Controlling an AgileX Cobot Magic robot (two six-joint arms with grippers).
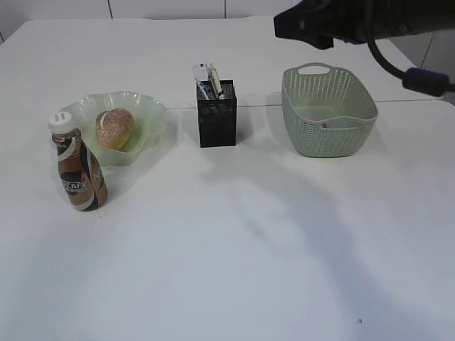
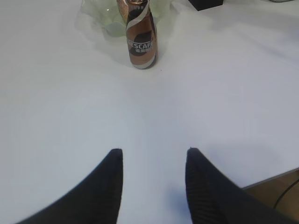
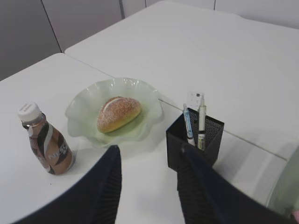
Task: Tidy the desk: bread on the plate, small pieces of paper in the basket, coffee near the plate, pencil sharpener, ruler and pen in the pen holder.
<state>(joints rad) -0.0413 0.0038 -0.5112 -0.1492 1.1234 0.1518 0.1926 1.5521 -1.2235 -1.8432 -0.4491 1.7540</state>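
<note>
White tabletop (image 1: 234, 249), seen at a slant from the exterior view, with a seam running across it behind the objects. At left, a pale green wavy-rimmed plate (image 1: 151, 112) carries a sugar-dusted bread roll (image 1: 114, 128). Just in front of the plate, at its left edge, a brown coffee bottle (image 1: 79, 170) with a white cap stands upright; whether it touches the plate cannot be told. At centre, a black mesh pen holder (image 1: 217, 117) stands upright, with a pen (image 1: 215, 80) and other white-and-blue stationery projecting from its top; the individual items cannot be told apart with certainty. At right, a grey-green perforated basket (image 1: 328, 114) holds a few small pinkish scraps (image 1: 323, 125) on its floor. A dark arm with a cable (image 1: 398, 67) crosses the upper right corner, above the basket.

Left wrist view: left gripper (image 2: 154, 186) above bare table, its two black fingers set apart with nothing between them; the coffee bottle stands well ahead of it. Right wrist view: right gripper (image 3: 148, 186) raised over the table, fingers likewise spread and gripping nothing; plate, roll, bottle and pen holder lie beyond it, the basket wall at the right edge
</note>
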